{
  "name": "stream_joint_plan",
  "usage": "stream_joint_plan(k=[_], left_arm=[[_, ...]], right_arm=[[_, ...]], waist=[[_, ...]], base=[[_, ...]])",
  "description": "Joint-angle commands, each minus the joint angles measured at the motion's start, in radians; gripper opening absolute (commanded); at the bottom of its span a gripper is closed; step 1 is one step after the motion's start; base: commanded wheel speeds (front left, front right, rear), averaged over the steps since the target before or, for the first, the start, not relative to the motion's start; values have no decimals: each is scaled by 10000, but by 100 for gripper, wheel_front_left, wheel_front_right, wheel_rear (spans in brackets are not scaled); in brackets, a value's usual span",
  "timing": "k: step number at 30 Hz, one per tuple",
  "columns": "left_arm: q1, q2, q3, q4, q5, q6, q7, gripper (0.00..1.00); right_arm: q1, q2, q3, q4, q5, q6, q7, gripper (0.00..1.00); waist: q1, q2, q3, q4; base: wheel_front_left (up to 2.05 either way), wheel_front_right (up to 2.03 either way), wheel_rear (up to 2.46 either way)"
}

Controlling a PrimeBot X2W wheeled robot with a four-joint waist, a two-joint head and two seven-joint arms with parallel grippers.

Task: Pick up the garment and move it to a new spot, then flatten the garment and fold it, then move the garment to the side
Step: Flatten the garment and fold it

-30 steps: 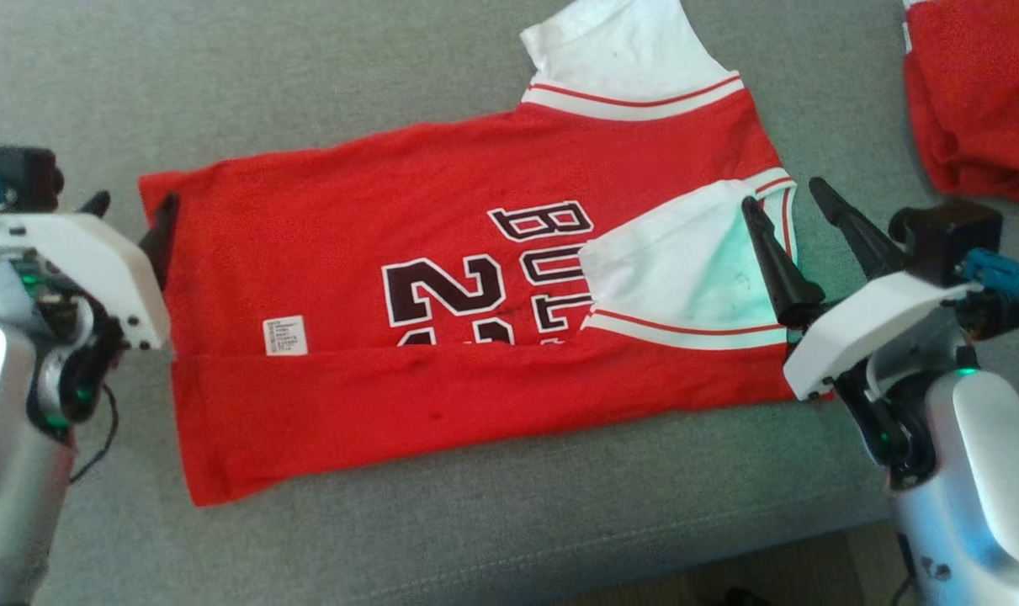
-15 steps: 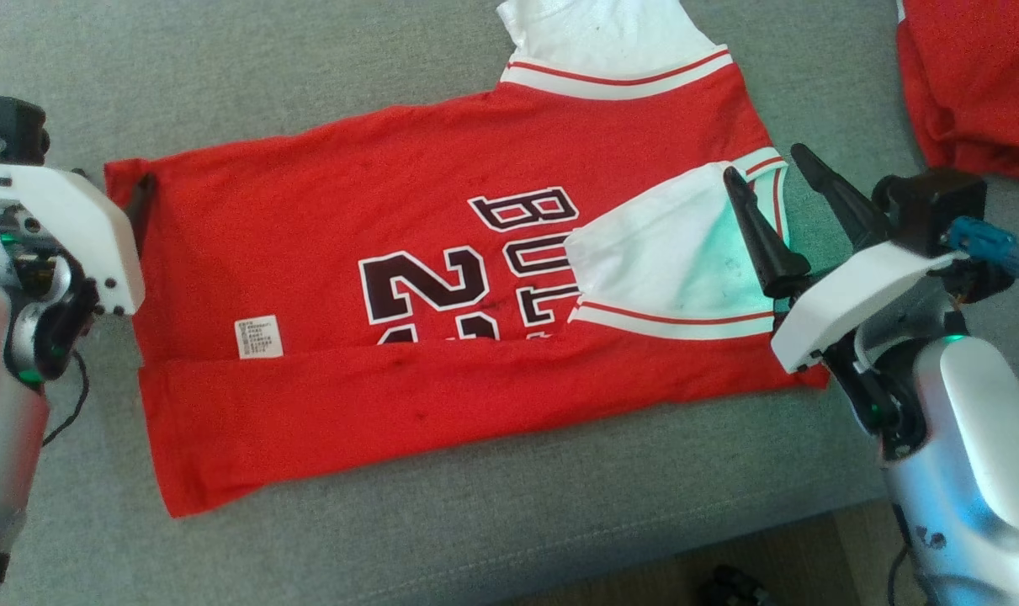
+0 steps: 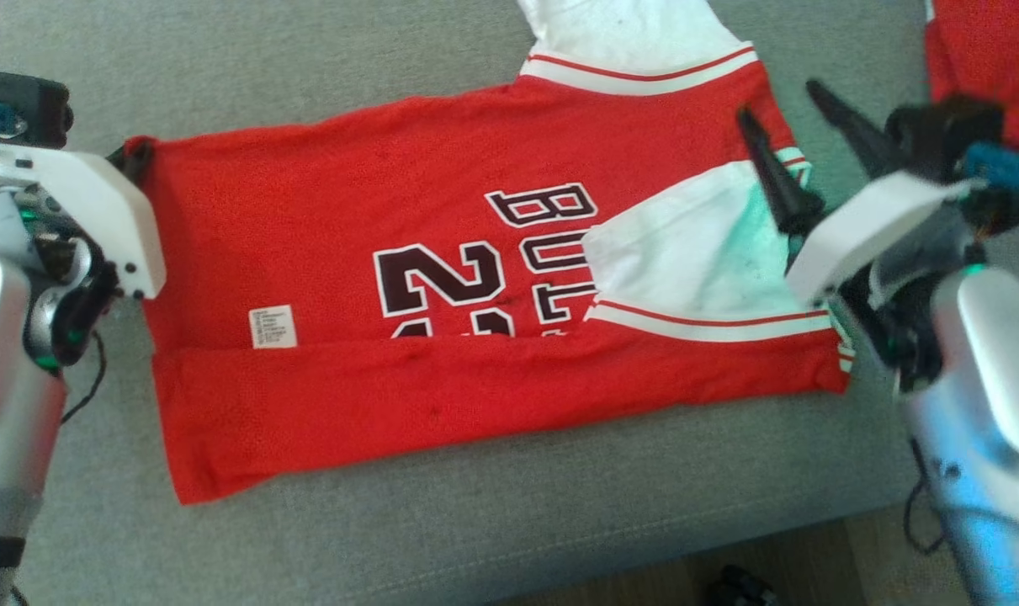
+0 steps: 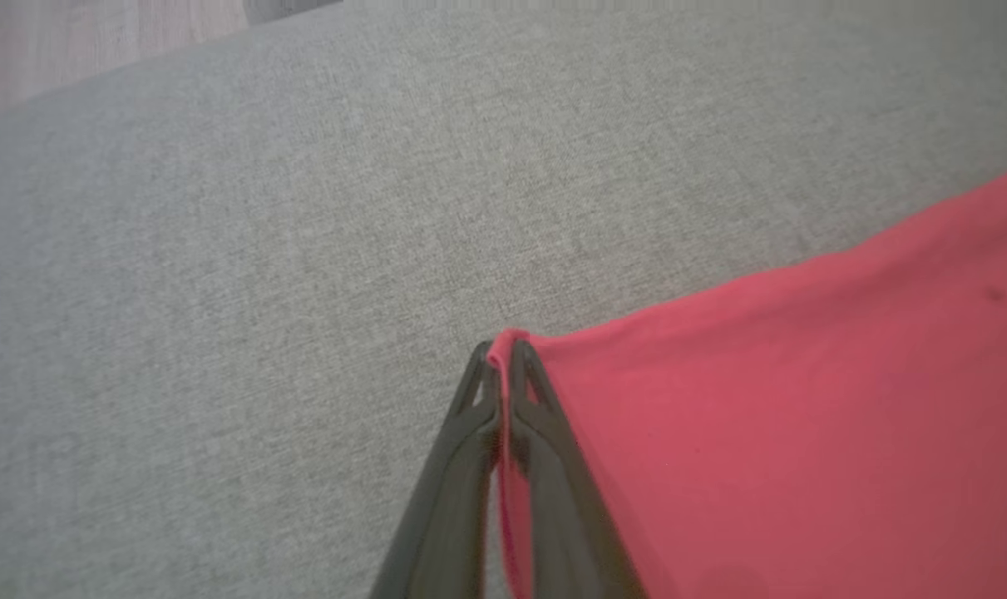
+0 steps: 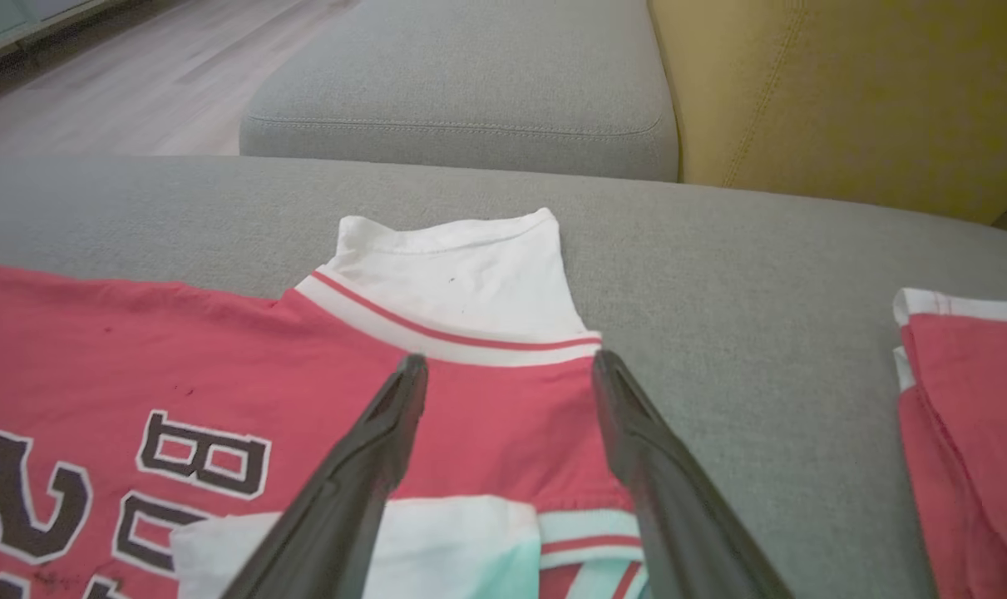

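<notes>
Garment (image 3: 307,210) flat on grey cushion (image 3: 475,522); L end effector (image 4: 501,353) clenched on hem corner, R end effector (image 5: 507,362) spread open nr shoulder.

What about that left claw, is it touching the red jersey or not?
Touching. The left wrist view shows the left claw closed on a corner of the red jersey, with the cloth's edge pinched inside it.

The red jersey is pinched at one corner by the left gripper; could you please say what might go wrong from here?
The left gripper is shut on only the corner tip of the jersey, so the cloth may slip out when pulled.
The right gripper hangs open, holding nothing; a one-sided pull could undo the folded-in white sleeve and the folded long edge.
</notes>
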Motion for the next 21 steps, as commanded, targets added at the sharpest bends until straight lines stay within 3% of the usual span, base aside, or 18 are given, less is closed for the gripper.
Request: stream_joint_plan(k=[1, 21], left_arm=[[-548, 284, 375, -417, 34, 9, -226, 1], [-431, -1179, -249, -2206, 92, 139, -1922, 0]], right_arm=[[-627, -148, 14, -40, -104, -9, 18, 100], [-5510, -646, -1153, 5977, -1731, -9, 741, 100]], waist=[[-1, 0, 58, 184], [-1, 0, 822, 2658]], base=[[0, 0, 0], [0, 0, 0]])
